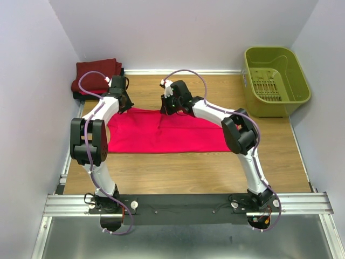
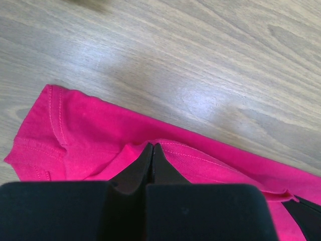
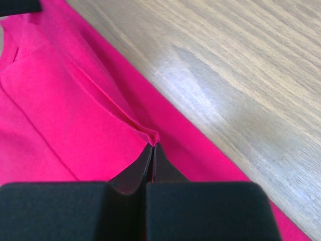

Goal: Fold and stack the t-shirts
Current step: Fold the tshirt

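Currently: the pink-red t-shirt (image 1: 161,135) lies flat on the table (image 1: 188,170), spread left to right across the middle. At its far edge the left gripper (image 2: 153,146) is clenched on a raised fold beside a sleeve. The right gripper (image 3: 153,145) is clenched on a pinched hem ridge. Beyond them, folded t-shirts (image 1: 96,75) sit stacked in the far left corner, and the olive basket (image 1: 276,81) stands far right.
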Robot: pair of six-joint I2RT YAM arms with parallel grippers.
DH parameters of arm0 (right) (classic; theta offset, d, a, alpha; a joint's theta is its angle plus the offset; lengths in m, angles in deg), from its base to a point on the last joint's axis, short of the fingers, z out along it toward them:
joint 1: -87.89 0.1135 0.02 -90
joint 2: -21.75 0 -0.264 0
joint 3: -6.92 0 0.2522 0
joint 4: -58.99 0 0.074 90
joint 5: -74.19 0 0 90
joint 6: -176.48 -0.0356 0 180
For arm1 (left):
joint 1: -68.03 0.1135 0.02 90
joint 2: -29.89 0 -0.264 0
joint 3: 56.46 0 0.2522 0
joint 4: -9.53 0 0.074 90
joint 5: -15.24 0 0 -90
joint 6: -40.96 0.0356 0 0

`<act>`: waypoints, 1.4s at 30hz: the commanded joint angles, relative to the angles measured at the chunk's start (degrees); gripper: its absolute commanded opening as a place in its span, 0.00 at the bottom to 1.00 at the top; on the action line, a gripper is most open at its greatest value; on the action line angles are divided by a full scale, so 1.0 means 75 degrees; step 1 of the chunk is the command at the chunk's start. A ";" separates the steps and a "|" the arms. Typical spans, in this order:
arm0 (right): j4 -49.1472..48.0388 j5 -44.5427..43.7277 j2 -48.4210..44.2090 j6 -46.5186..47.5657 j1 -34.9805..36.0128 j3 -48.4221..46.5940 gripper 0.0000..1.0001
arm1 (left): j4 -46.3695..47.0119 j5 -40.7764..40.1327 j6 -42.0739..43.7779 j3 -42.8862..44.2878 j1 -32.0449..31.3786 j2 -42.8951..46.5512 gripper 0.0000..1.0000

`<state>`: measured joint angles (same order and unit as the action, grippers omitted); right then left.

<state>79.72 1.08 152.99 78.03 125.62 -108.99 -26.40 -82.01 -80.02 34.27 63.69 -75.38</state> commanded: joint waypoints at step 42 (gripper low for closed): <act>0.1063 0.1428 -0.0905 0.1595 0.0886 0.1280 0.17 | -0.0266 0.0662 0.0557 -0.1637 0.0450 0.1122 0.00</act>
<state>84.15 9.17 146.83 88.72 131.70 -99.88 -28.02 -74.91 -76.59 23.21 66.57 -68.37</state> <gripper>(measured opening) 0.147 0.006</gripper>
